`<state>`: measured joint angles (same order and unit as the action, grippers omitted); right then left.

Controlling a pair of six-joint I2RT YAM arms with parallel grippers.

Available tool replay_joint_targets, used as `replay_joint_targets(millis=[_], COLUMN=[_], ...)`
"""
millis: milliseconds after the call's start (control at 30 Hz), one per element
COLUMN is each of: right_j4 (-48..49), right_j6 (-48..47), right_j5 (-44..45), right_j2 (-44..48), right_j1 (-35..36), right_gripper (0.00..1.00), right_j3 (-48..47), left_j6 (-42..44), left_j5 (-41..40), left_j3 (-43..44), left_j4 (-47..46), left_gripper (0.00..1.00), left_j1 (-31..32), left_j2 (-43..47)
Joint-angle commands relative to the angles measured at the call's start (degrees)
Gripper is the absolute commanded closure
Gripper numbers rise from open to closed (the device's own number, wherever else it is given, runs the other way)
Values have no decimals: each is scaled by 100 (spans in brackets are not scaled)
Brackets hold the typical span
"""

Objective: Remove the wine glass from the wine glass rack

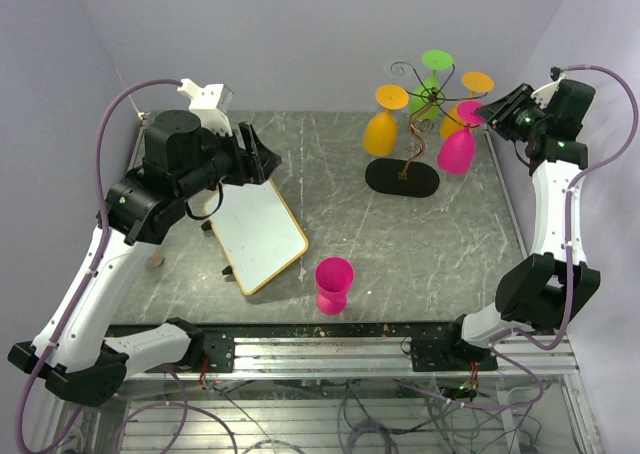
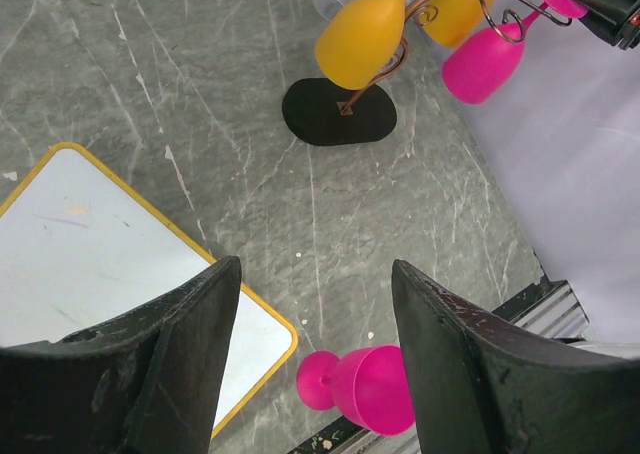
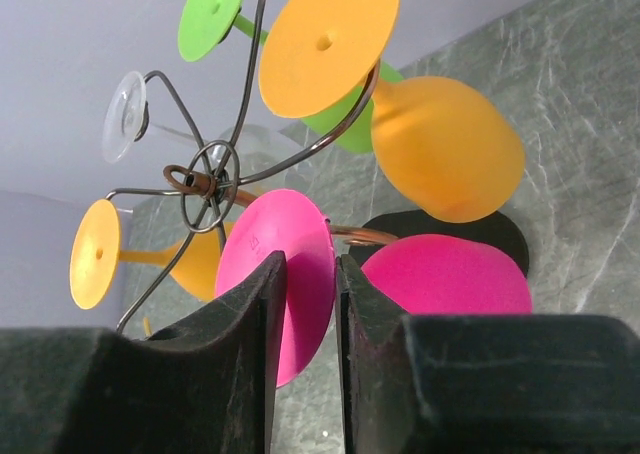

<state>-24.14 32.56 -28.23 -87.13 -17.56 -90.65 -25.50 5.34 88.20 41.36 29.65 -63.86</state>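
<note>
Barely underway: right gripper (image 3: 312,266), jaws nearly closed around the foot of a pink glass (image 3: 445,274) hanging on the rack (image 3: 205,184), grip unclear; lift-off remains. Left gripper (image 2: 312,269) hangs open, empty.

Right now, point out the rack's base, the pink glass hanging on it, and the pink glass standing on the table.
rack base (image 1: 385,179), top view, flat black oval.
hanging pink glass (image 3: 280,224), right wrist view, its round foot.
standing pink glass (image 1: 334,277), top view, its bowl.
</note>
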Motion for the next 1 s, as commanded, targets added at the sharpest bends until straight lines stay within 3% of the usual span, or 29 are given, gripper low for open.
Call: replay_joint_targets(millis=[0, 333, 633, 867, 967], right_j4=[-111, 140, 711, 402, 312], right_j6=[10, 486, 1944, 2255, 2302], right_j5=[170, 115, 96, 968, 919], right_j2=[0, 136, 603, 1141, 1262], right_j1=[-41, -44, -46, -46, -46], right_gripper=[78, 99, 100, 100, 100], right_j3=[-150, -111, 418, 556, 671], left_j6=[-14, -69, -76, -96, -112], left_j5=[134, 225, 195, 161, 168], left_j3=[-1, -66, -49, -70, -54], left_j4=[-198, -304, -286, -305, -322], left_gripper=[28, 28, 28, 28, 28], left_j1=[-47, -54, -47, -47, -51], left_j2=[90, 73, 92, 148, 158])
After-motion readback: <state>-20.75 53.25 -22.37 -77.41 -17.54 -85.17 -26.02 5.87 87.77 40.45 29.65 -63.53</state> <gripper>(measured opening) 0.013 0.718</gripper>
